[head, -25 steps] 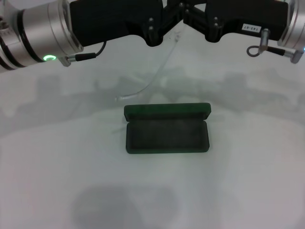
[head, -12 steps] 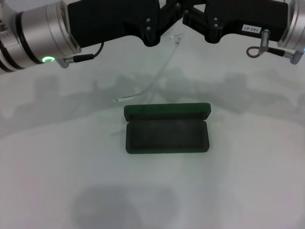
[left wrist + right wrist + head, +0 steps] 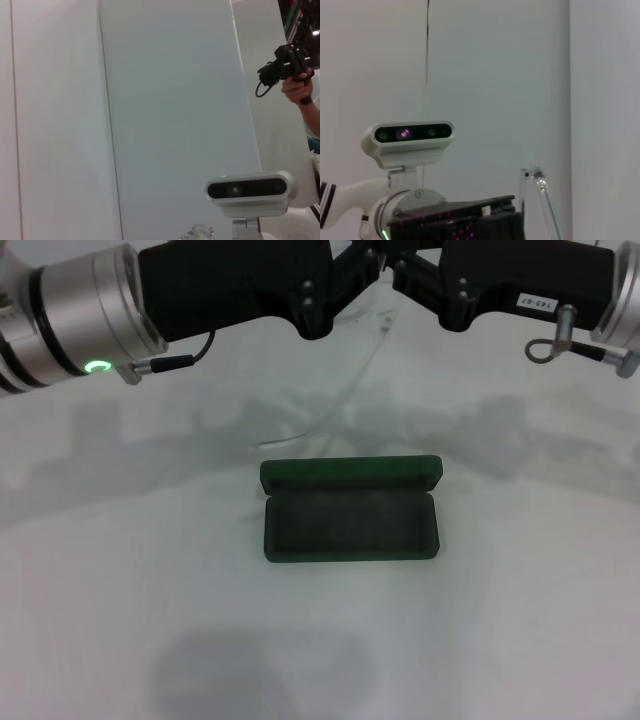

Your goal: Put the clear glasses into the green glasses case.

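The clear glasses (image 3: 362,370) are still held up, arm hanging toward the green glasses case (image 3: 350,523).

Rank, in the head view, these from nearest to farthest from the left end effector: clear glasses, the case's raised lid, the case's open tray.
1. clear glasses: right at the left end effector, one thin arm hanging down toward the table.
2. lid of the green glasses case: lower in view, standing along the case's far edge.
3. open tray: lowest in view, on the robot's side of the lid.

Clear glossy plastic glasses (image 3: 345,390), matt felt-like green case (image 3: 350,515)
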Controlling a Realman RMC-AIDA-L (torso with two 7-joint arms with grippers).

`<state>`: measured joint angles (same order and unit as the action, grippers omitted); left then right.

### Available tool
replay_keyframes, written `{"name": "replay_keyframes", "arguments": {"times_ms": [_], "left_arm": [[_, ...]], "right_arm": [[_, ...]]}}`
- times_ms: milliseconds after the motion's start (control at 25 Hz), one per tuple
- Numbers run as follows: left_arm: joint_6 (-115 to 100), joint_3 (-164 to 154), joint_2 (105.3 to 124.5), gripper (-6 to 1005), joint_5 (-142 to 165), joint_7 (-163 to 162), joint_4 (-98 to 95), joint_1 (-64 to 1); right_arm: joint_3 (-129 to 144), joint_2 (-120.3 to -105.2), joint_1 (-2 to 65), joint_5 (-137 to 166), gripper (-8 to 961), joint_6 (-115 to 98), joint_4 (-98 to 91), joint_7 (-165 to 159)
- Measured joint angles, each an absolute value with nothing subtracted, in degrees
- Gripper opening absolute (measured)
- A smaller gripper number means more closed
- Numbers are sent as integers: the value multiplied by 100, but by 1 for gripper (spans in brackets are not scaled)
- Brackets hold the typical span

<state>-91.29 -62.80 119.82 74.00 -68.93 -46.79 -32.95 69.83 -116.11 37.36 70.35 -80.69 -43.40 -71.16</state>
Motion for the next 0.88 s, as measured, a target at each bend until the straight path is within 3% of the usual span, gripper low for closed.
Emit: {"name": "replay_keyframes", "arguments": {"times_ms": [880], "left_arm": [[-9830,-6074,11871,28,7093,-7208,-5152,-2861]], "right_arm": [[6203,-11575,2796,5544,110,-7888,-4523,-6365]]}}
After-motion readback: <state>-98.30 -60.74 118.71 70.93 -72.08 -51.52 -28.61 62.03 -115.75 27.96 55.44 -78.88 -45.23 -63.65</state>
